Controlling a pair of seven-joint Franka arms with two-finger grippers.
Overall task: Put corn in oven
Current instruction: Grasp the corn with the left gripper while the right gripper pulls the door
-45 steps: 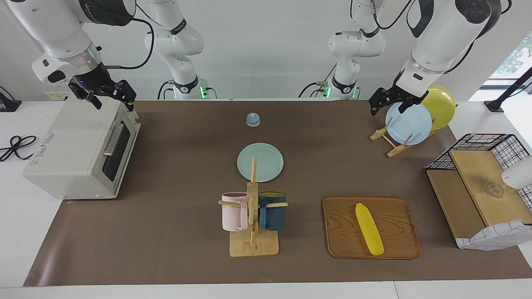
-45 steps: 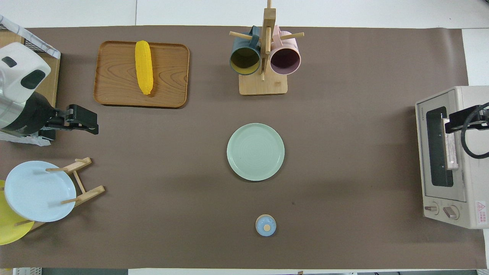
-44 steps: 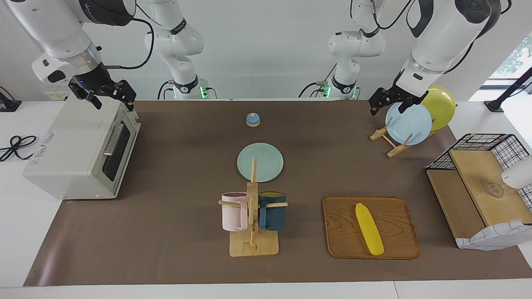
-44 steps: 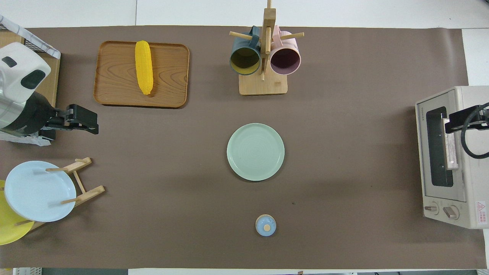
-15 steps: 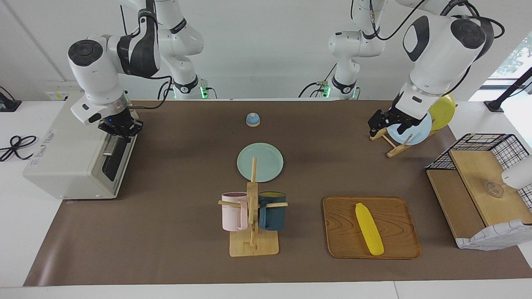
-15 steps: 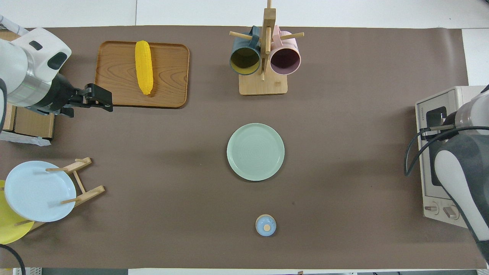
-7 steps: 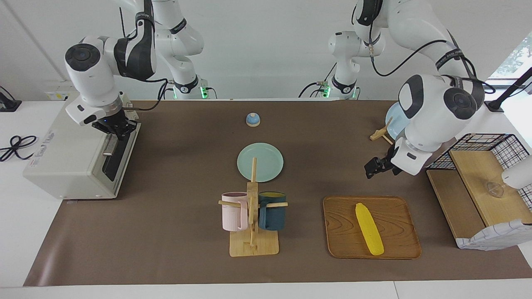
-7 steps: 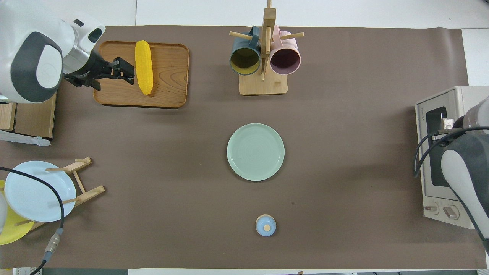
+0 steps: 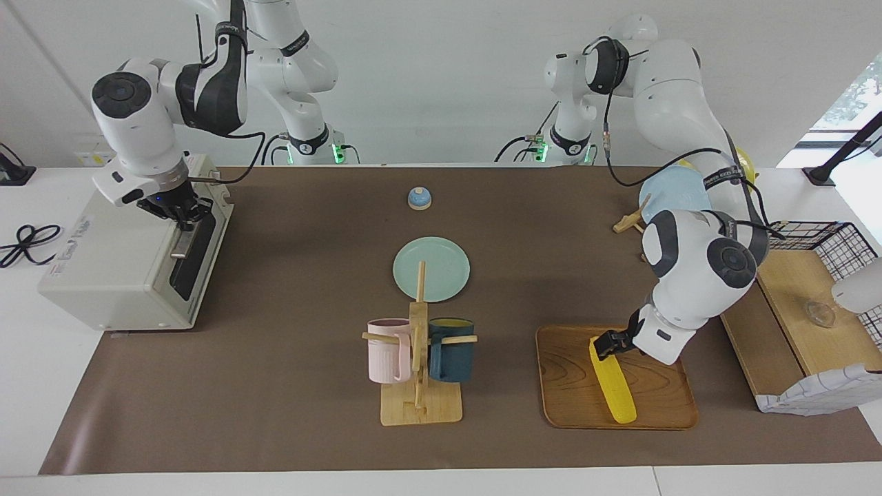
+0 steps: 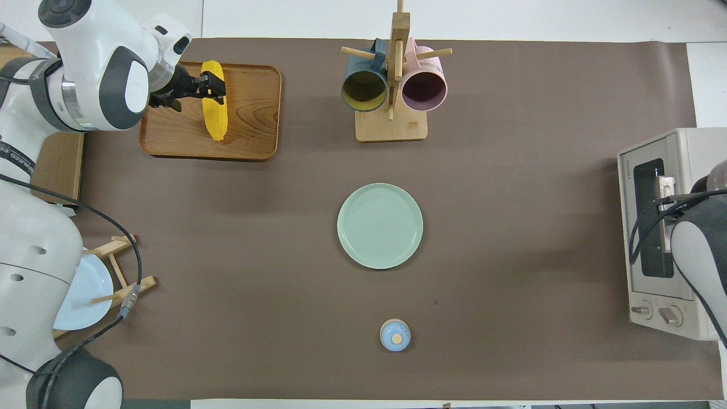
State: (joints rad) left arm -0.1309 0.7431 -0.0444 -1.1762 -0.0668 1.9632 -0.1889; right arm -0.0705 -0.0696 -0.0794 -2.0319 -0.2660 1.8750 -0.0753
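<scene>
my left claw [image 9: 609, 344] hangs open over the corn [image 9: 612, 381], which lies on the tray [image 9: 566, 393] at the left arm's end of the bench [image 9: 289, 386]. my right claw [image 9: 180, 215] is closed at the handle of the shut oven [image 9: 124, 262] at the right arm's end. the mug rack [image 9: 419, 362] and green plate [image 9: 431, 269] stand between, with bare bench around them.

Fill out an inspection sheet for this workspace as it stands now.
Surface: brown mat over a white table.
Job's things: corn lying on wooden tray; oven door closed.
Clutter: green plate, mug rack, blue lid, plate stand, wire basket.
End effectors: left end effector open, over the corn; right end effector shut, at the oven's handle.
Cables: black cord beside the oven.
Surroundings: white wall.
</scene>
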